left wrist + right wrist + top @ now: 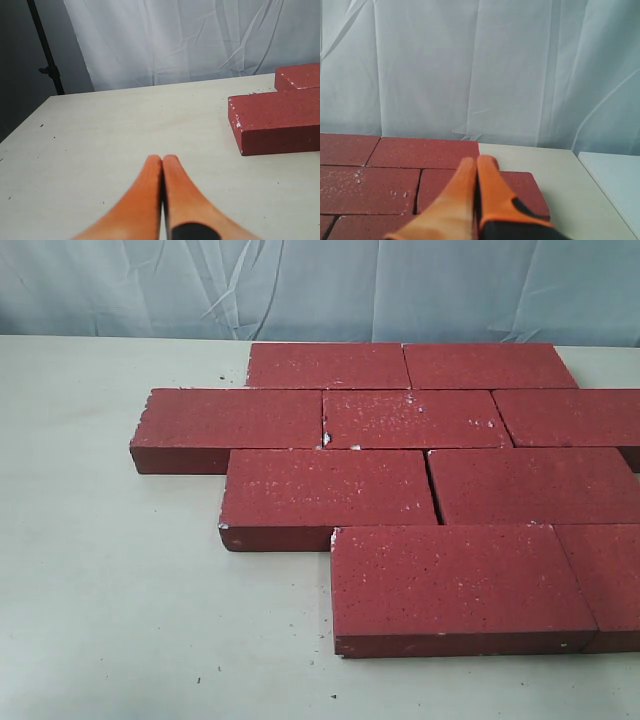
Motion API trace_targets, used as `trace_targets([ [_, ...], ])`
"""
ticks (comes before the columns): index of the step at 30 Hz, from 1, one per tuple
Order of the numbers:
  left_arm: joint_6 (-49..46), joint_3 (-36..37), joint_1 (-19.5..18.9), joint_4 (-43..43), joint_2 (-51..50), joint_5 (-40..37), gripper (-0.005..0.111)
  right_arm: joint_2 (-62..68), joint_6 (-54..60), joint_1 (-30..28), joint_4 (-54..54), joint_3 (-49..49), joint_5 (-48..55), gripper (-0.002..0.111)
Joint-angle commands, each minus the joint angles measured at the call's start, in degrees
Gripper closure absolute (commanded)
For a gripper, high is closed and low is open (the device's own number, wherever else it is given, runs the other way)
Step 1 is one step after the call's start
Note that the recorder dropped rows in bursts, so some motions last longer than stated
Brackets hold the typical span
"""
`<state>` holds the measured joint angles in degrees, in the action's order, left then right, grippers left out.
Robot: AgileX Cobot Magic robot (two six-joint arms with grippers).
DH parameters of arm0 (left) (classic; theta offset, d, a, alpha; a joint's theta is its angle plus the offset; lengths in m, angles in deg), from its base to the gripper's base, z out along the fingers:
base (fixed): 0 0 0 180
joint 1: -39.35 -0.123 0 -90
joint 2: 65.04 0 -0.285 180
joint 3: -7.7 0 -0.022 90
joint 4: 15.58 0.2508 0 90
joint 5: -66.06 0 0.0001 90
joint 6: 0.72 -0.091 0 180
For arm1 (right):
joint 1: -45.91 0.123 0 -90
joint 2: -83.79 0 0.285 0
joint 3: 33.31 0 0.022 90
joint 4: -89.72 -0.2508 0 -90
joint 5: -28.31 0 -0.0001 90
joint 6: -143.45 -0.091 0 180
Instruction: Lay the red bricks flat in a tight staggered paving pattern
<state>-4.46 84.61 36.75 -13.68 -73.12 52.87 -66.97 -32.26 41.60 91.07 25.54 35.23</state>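
As neither arm shows in the exterior view, the claws must be read from the wrist cams only. At the left, the left claw (162, 161) hangs over the bare table (75, 140). Its two orange fingers (142, 195) are pressed together w/ nothing between them. From it the nearest brick (280, 117) lies at the right edge of that frame, clearly apart from the tips. A second brick (300, 76) sits behind it at upper right.

In the exterior view the red bricks (420, 480) fill the centre and right of the frame. There are nine, all flat, in four rows, each row shifted approx. half a brick vs. the next. Their long axes run left-right across the frame. Most joints look tight, but a thin dark slit (433, 490) shows between the two bricks of the third row.

Farther right, the right claw (477, 162) is closed tip to tip and empty. It is over the red bricks (375, 185); it does not touch them. So the right arm is the nearer one.

My judgement: the pattern is nearly done. Any last push should go along the long axis, i.e. sideways in the exterior frame, to close that slit.
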Motion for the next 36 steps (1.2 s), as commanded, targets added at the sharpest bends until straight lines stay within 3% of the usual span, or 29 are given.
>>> trace_targets([
  [1, 0.4, 0.3, -0.1, -0.3, 0.3, 0.0, 0.107, -3.1, -0.2, -2.0, -0.6, 3.0, -0.1, 0.109],
  [22, 0.4, 0.3, -0.1, -0.3, 0.3, 0.0, 0.107, -19.2, -1.9, -2.3, -2.1, 18.0, 1.8, 0.109],
  [36, 0.4, 0.3, -0.1, -0.3, 0.3, 0.0, 0.107, -21.5, -3.0, -2.3, -1.4, 18.4, 10.7, 0.109],
])
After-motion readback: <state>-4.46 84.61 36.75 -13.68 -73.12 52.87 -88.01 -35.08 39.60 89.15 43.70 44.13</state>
